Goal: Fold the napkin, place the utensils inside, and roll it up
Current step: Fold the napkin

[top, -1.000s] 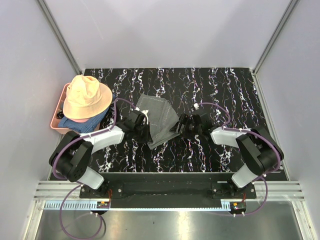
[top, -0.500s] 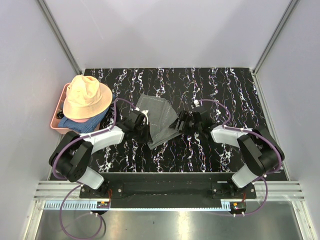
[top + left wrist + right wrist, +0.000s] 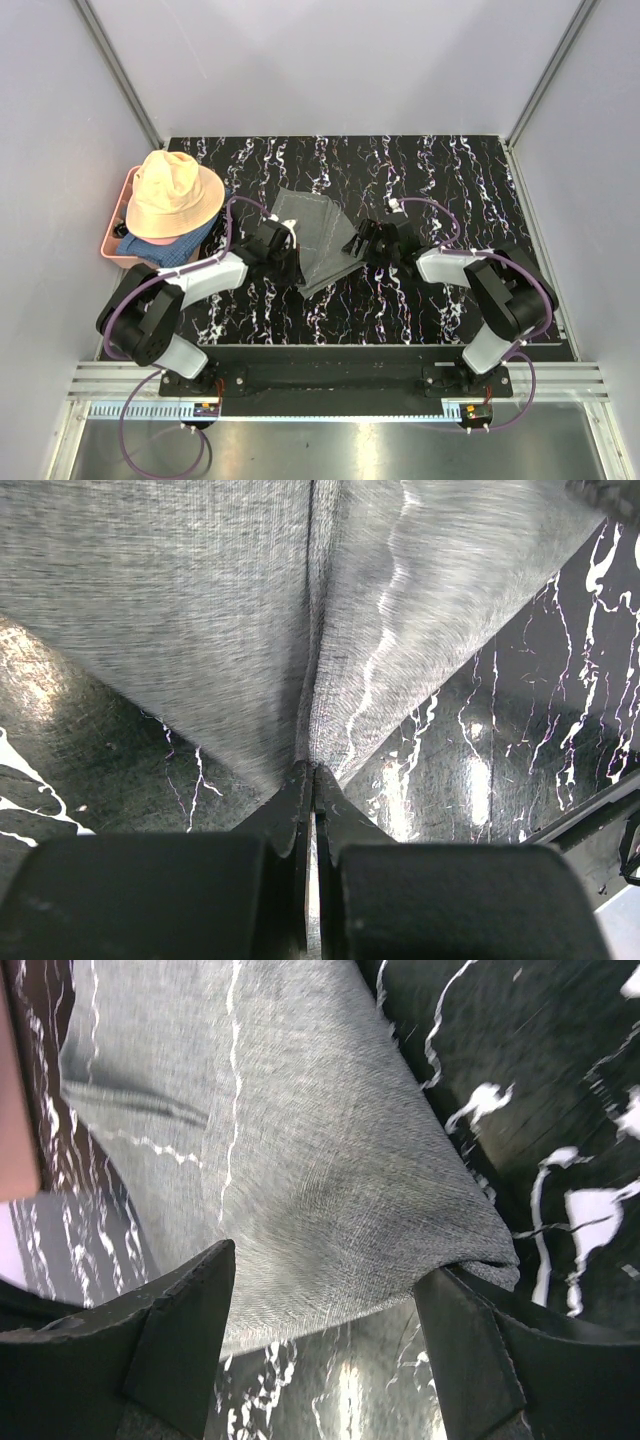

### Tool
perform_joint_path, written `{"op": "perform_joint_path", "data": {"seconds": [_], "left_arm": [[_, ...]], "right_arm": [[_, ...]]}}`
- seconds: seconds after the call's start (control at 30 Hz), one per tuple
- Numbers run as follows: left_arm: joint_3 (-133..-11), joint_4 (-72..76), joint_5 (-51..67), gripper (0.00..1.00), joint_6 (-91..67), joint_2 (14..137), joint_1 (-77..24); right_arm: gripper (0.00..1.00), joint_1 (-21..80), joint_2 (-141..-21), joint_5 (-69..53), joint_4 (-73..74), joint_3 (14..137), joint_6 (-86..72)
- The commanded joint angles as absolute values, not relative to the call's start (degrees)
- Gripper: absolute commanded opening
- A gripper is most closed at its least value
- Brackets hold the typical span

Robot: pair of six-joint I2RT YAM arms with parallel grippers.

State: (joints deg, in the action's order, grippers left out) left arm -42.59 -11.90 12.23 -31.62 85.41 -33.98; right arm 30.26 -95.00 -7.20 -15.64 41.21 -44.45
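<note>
**Left side pinches the napkin, right side stands open around it**

From the overhead camera I see the napkin [image 3: 318,238] lying near the middle of the black marbled table [image 3: 440,170], between the two arms. It is partly lifted and creased, not flat.

The left gripper [image 3: 290,256] is at the napkin's left edge. In the left wrist view its fingers [image 3: 290,820] are pressed together, with a ridge of grey cloth caught between the tips. From there the cloth spreads upward in two sloping sheets, one on each side of a centre crease.

The right gripper [image 3: 356,247] is at the napkin's right edge. In the right wrist view its jaws stand wide apart and a rounded corner of the cloth lies between them. This corner touches the finger on the right of the picture and is apart from the other finger [image 3: 180,1330]. The jaws are not closed on it.

At the far left of the table a peach hat [image 3: 172,195] rests on a blue cloth [image 3: 160,249] in a pink tray [image 3: 112,247], well apart from the napkin.
</note>
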Motion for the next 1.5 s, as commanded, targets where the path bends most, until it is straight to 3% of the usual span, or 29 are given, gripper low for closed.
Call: {"op": "perform_joint_path", "data": {"seconds": [0.0, 0.13, 0.37, 0.7, 0.9, 1.07, 1.17, 1.47], "left_arm": [[-41.6, -10.5, 13.0, 0.00, -32.0, 83.2, -34.3], [-41.4, -10.3, 12.9, 0.00, -32.0, 83.1, -34.3], [-40.2, -8.4, 14.1, 0.00, -33.0, 84.3, -34.3], [-39.0, -6.6, 14.9, 0.04, -34.9, 84.2, -34.2], [-38.8, -7.4, 13.9, 0.18, -35.2, 83.6, -34.3], [-38.8, -8.7, 12.8, 0.52, -35.3, 81.2, -34.3], [-39.4, -10.1, 11.4, 0.66, -35.0, 79.6, -34.2], [-38.5, -12.0, 8.9, 0.70, -35.2, 75.9, -32.7]], "right_arm": [[0.80, 29.7, -97.1, 0.2, -16.3, 41.9, -43.1], [0.80, 29.7, -97.6, 0.3, -16.3, 41.9, -43.2], [0.80, 29.8, -93.6, -11.0, -16.9, 42.4, -39.9], [0.81, 29.8, -84.6, -21.4, -5.3, 41.5, -35.1], [0.91, 28.7, -78.0, -16.5, 4.7, 45.0, -29.4], [0.89, 23.3, -84.2, -17.2, 5.5, 49.5, -25.5], [0.87, 21.4, -90.0, -18.6, 5.3, 53.8, -22.7], [0.75, 18.8, -101.7, -29.1, -2.2, 54.6, -18.8]]}}
